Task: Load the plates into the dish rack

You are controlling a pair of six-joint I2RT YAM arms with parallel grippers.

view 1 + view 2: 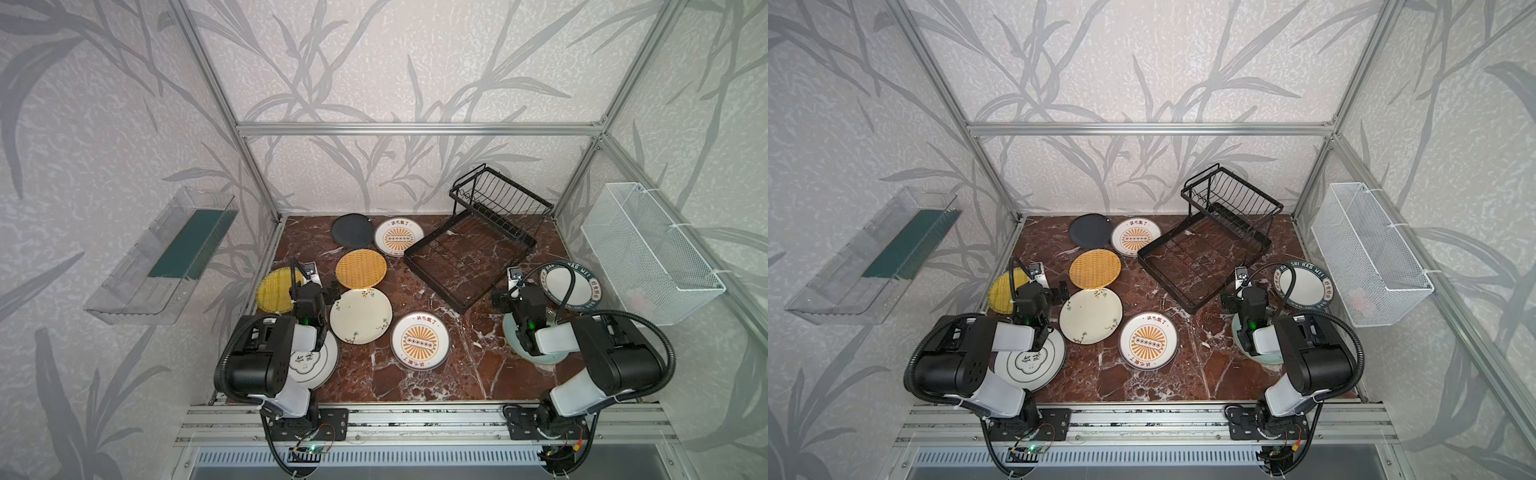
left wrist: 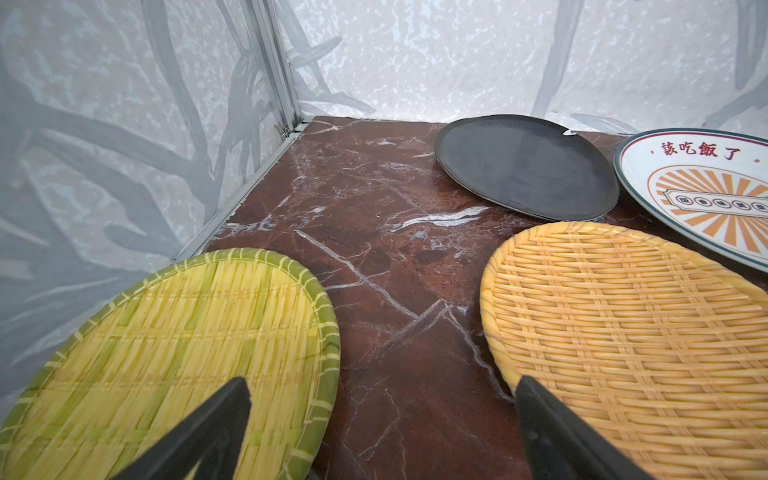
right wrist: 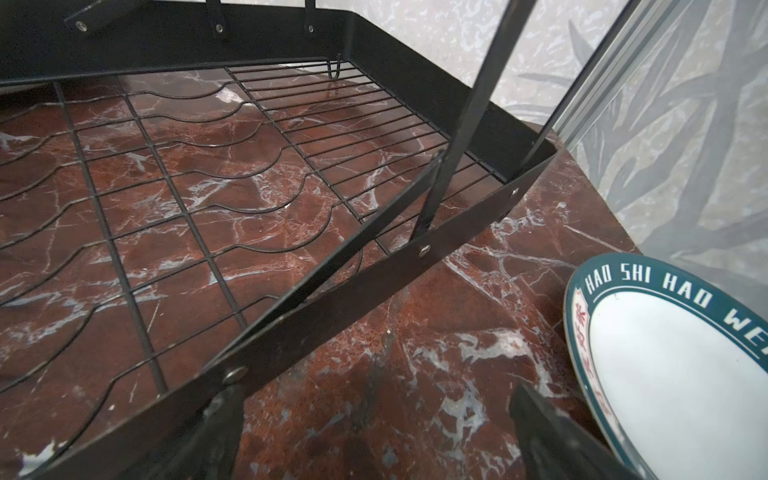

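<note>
Several plates lie flat on the red marble table: a matte black plate [image 1: 352, 231], two orange-sunburst plates [image 1: 399, 237] [image 1: 420, 340], an orange woven plate [image 1: 360, 268], a yellow woven plate [image 1: 272, 289], a cream floral plate [image 1: 360, 316] and a dark-rimmed lettered plate [image 1: 577, 286]. Another white plate [image 1: 311, 370] and a pale green plate [image 1: 512, 332] sit partly under the arms. The black wire dish rack [image 1: 433, 284] stands empty at the back right. My left gripper [image 2: 382, 380] hangs open between the two woven plates. My right gripper [image 3: 376, 388] is open beside the rack's rim [image 3: 374, 286], holding nothing.
A clear plastic bin [image 1: 162, 253] hangs on the left wall and a white mesh basket [image 1: 652, 253] on the right wall. Aluminium frame posts stand at the table's back corners. The arm bases are bolted to a rail [image 1: 415, 419] along the front edge.
</note>
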